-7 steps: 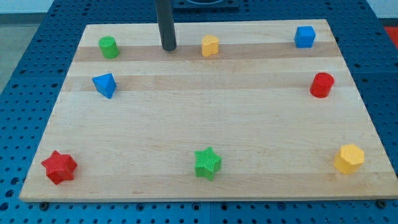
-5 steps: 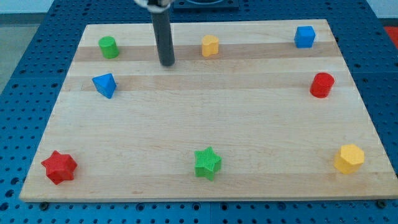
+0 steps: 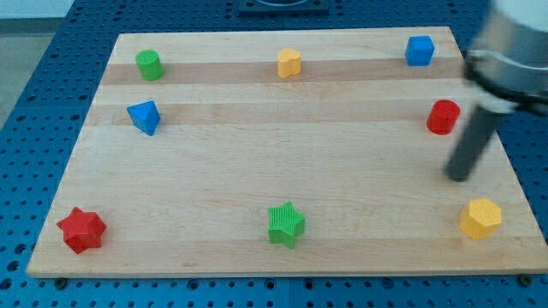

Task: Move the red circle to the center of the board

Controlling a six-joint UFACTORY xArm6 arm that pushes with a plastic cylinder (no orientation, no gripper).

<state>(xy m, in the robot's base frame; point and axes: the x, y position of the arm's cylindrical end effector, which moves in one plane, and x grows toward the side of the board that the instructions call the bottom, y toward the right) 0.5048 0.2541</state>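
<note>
The red circle (image 3: pixel 443 116) stands near the board's right edge, in the upper half. My tip (image 3: pixel 460 178) is blurred with motion and sits just below and slightly right of the red circle, apart from it. It is above the yellow hexagon (image 3: pixel 480 218). The wooden board (image 3: pixel 282 162) fills most of the view.
A green cylinder (image 3: pixel 149 64), yellow block (image 3: pixel 289 62) and blue cube (image 3: pixel 419 50) line the top. A blue triangle (image 3: pixel 145 116) is at the left. A red star (image 3: pixel 81 229) and green star (image 3: pixel 286 224) lie along the bottom.
My tip has swept from the top of the board, between the green cylinder and yellow block, across to the right side below the red circle. No block has moved.
</note>
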